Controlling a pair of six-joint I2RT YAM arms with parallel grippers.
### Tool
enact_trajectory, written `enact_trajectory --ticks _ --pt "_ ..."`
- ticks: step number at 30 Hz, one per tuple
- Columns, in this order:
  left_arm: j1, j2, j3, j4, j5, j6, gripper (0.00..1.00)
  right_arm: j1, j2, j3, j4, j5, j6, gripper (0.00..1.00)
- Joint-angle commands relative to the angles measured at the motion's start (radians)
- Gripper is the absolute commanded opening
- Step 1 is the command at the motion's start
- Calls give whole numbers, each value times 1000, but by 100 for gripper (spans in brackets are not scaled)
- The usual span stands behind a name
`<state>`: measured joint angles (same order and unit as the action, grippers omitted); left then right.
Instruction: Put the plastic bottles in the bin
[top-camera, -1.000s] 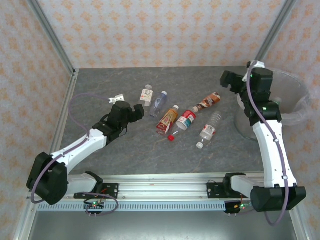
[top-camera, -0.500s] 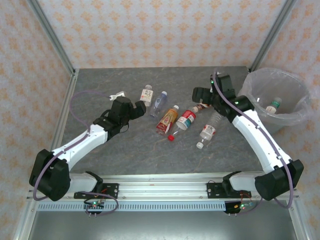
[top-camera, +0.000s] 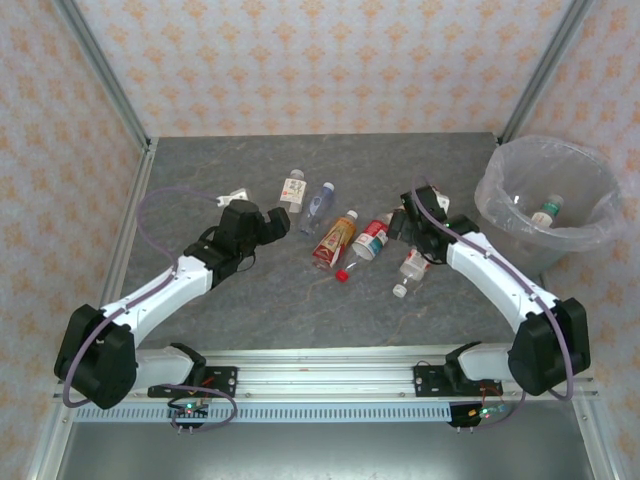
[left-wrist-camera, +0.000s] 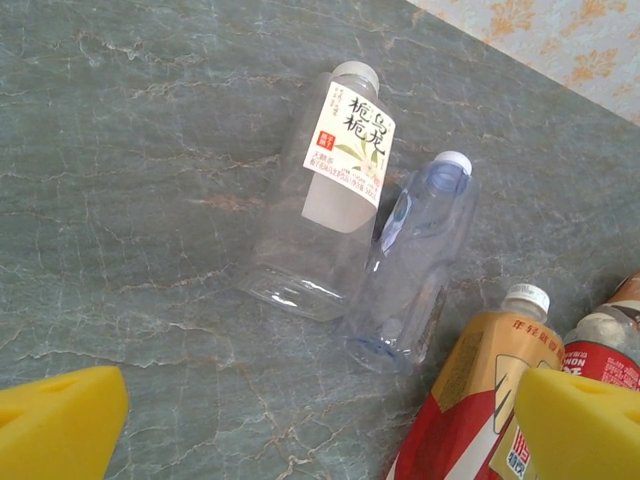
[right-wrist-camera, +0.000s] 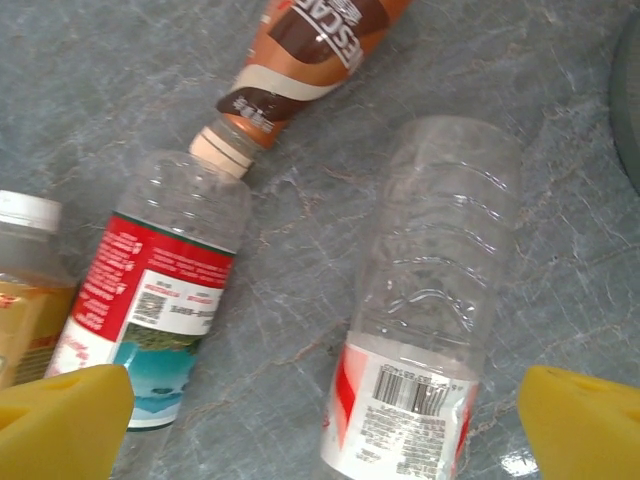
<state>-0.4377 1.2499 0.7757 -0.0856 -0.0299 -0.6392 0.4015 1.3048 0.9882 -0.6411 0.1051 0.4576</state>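
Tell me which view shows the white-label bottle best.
Left wrist. The white-label bottle lies whole and close to the camera, its white cap and printed label sharp, beside a clear bottle. Top external shows it small and from above, with the label unreadable.

Six plastic bottles lie on their sides mid-table: a white-labelled one (top-camera: 292, 187) just beside a clear bluish one (top-camera: 319, 200), then an orange-yellow one (top-camera: 335, 240), a red-labelled one (top-camera: 370, 240), a brown one (right-wrist-camera: 310, 40) and a ribbed clear one (top-camera: 413, 264). A green-capped bottle (top-camera: 546, 212) rests inside the bag-lined bin (top-camera: 590, 235), far right.
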Motion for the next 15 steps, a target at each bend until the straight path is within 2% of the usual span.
enact_trajectory --ticks 1,8,15 --pt "5 -27 -9 47 -5 54 100 5 22 -38 43 69 52 99" --pt "6 -64 -50 101 -21 68 100 -12 141 -23 -1 70 110 99" --pt "6 -116 -56 54 -41 94 100 -43 205 -69 25 44 157 99"
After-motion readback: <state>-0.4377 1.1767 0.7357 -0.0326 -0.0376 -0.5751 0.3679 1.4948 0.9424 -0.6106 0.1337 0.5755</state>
